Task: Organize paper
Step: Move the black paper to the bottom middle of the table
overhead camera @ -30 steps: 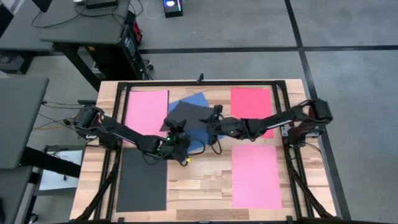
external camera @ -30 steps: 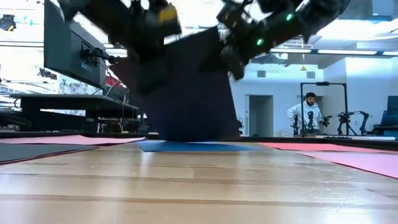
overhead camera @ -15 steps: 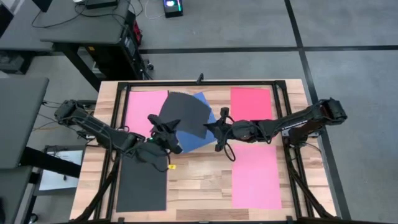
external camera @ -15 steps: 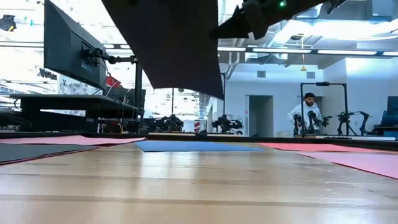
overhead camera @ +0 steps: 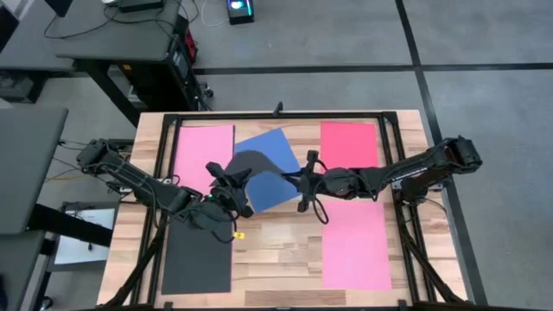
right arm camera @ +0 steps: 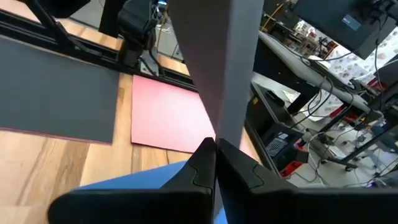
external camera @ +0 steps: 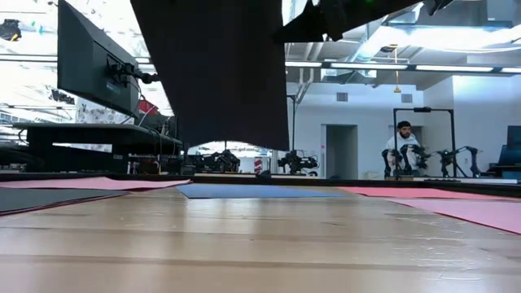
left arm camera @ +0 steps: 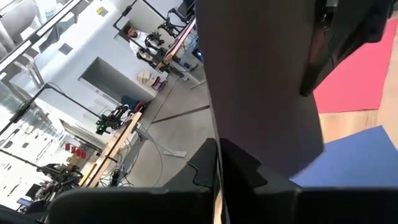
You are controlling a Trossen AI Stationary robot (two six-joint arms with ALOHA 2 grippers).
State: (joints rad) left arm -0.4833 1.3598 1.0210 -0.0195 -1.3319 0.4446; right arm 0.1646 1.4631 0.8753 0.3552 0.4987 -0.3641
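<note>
A dark grey sheet of paper (external camera: 220, 73) hangs upright between my two grippers above the table's middle, its lower edge (external camera: 236, 145) clear of the blue sheet (overhead camera: 272, 142) lying under it. My left gripper (overhead camera: 240, 183) is shut on the sheet's left end and my right gripper (overhead camera: 292, 180) on its right end. A pink sheet (overhead camera: 203, 154), a red sheet (overhead camera: 350, 142), a second pink sheet (overhead camera: 354, 244) and a second dark grey sheet (overhead camera: 197, 259) lie flat on the table. My left gripper pinches the hanging sheet's edge (left arm camera: 229, 144) between its two fingers, coming about level from the table's left. The sheet hangs clear of the table. My right gripper pinches the sheet's opposite edge (right arm camera: 217, 134) between its two fingers, coming from the table's right and slanting slightly down. The sheet stands upright between the two holds.
A black frame (overhead camera: 276, 117) runs round the wooden table top. Bare wood (overhead camera: 276, 259) lies between the near dark grey sheet and the near pink sheet. Beyond the table stand desks with monitors, and a person is far off in the room.
Both grippers have risen with the dark grey sheet, and my left gripper has also gone toward the table's left edge. The sheet's lower end, which reached down to the blue sheet, has come up clear and now hangs upright.
</note>
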